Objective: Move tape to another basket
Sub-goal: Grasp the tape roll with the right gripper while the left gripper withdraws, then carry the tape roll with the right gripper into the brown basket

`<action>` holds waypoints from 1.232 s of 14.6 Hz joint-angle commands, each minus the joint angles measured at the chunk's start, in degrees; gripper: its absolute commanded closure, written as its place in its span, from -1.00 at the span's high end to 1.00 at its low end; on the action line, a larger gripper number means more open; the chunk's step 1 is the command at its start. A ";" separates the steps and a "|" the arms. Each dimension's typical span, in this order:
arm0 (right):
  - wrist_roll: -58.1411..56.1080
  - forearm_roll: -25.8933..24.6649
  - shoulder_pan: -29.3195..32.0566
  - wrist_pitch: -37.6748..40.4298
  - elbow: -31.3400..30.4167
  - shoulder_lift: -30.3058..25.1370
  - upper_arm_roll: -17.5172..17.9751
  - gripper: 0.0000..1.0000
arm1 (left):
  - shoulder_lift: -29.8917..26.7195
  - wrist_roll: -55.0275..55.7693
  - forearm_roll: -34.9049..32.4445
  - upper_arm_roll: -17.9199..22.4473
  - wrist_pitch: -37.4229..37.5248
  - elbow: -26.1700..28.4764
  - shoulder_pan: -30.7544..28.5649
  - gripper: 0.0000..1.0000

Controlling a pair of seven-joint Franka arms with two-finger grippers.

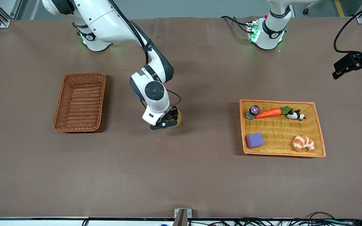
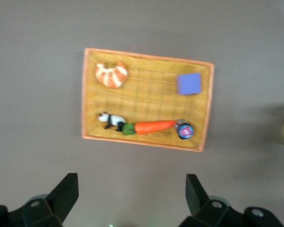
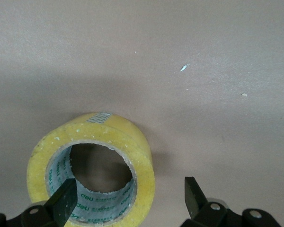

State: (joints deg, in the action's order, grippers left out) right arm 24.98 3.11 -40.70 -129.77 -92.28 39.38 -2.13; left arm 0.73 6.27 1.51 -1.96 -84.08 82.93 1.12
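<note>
Tape [image 3: 92, 165] sat on the counter [image 1: 181, 175] between basket [image 1: 79, 102] and tray [image 1: 320, 147], right claw [image 1: 167, 123] spread astride its wall for pickup; left claw [image 2: 131, 198] waited apart above the tray.

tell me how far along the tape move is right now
Done: the tape is out of the orange tray and stands on the bare table between tray and basket. In hand: the right gripper is at the tape, open, one finger inside the ring and one outside, not clamped. Left: grip, carry and drop it into the reddish-brown basket, which has nothing in it. The left gripper waits, open, above the tray.
</note>
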 commanded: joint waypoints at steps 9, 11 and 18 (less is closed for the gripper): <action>1.12 -1.18 -1.31 -7.43 -4.75 1.23 -0.59 0.09 | -1.70 -0.82 -3.70 0.02 -4.34 5.31 3.19 1.00; 1.90 -1.18 -1.40 -7.78 -4.66 1.75 -0.59 -0.07 | -1.70 0.14 -3.27 0.02 -4.34 5.31 3.19 1.00; 5.60 -0.91 0.35 3.26 0.86 -0.52 -0.59 -0.99 | -0.56 0.15 -3.17 -0.15 -6.63 5.40 3.46 1.00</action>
State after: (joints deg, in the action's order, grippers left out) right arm 28.67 3.02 -41.37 -132.23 -94.21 41.05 -2.91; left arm 0.60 6.03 -1.06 -1.97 -90.01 87.70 4.50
